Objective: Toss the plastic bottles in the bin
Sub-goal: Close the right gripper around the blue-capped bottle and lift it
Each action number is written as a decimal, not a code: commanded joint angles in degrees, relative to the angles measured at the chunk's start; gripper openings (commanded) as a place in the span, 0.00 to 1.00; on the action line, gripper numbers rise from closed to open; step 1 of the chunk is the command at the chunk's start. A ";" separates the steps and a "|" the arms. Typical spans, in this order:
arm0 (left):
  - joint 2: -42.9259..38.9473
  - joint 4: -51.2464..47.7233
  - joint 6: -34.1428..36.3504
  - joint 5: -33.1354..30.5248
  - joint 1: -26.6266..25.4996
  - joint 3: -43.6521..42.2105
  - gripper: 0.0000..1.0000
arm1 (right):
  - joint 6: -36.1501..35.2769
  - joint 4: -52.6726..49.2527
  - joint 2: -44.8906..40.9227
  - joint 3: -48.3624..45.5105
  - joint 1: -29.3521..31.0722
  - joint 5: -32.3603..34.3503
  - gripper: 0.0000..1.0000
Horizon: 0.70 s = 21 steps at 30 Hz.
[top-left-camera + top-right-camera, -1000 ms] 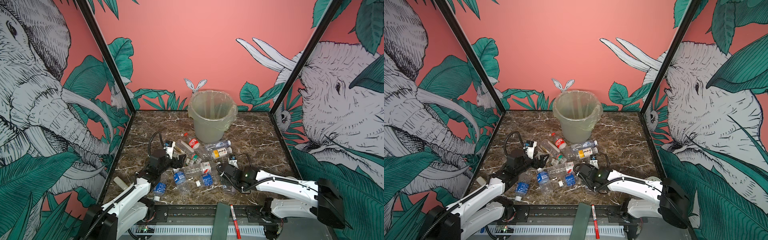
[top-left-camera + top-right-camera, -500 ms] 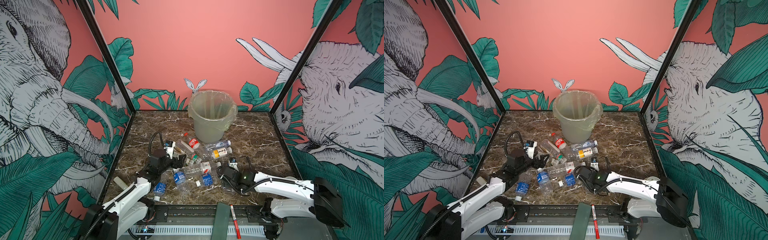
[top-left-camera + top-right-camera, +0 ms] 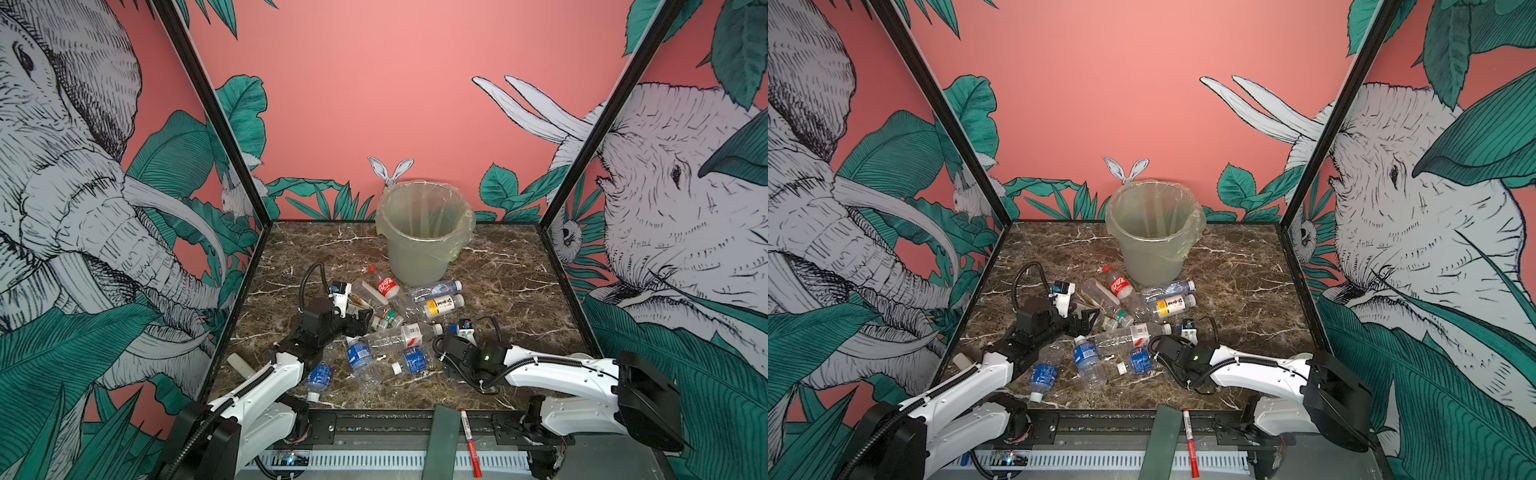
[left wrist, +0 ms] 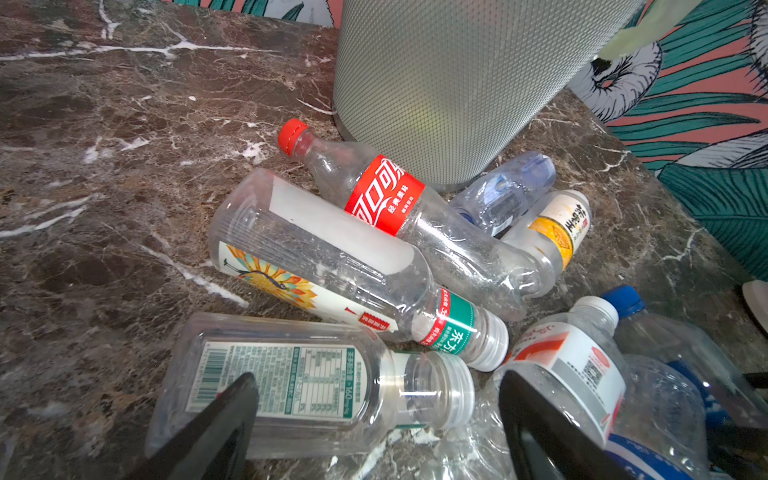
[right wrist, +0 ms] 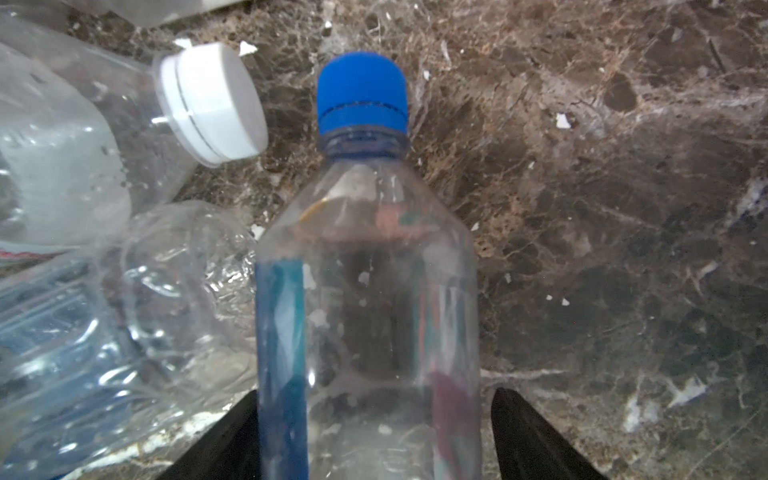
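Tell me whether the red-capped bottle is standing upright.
No, the red-capped bottle lies on its side beside the bin.

Shiny clear plastic on a smooth stone-look top

The plastic bottles (image 4: 332, 249) are thin clear plastic, shiny, and some are dented and crinkly, like the squashed bottle (image 5: 166, 299). The red label (image 4: 386, 195) is slick and glossy. The blue cap (image 5: 361, 95) and the white cap (image 5: 212, 104) are hard plastic, smooth and a bit dull. The bin (image 4: 449, 83) is dull grey plastic with a fine bumpy grid on its wall. Its bag (image 3: 463, 226) is thin, shiny, wrinkled film. The table (image 4: 104, 174) looks like smooth brown marble with white streaks.
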 commanded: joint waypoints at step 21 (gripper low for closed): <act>2.63 3.35 -0.62 0.82 -0.23 1.47 0.91 | -0.81 -4.34 -9.79 -1.69 0.37 6.73 0.58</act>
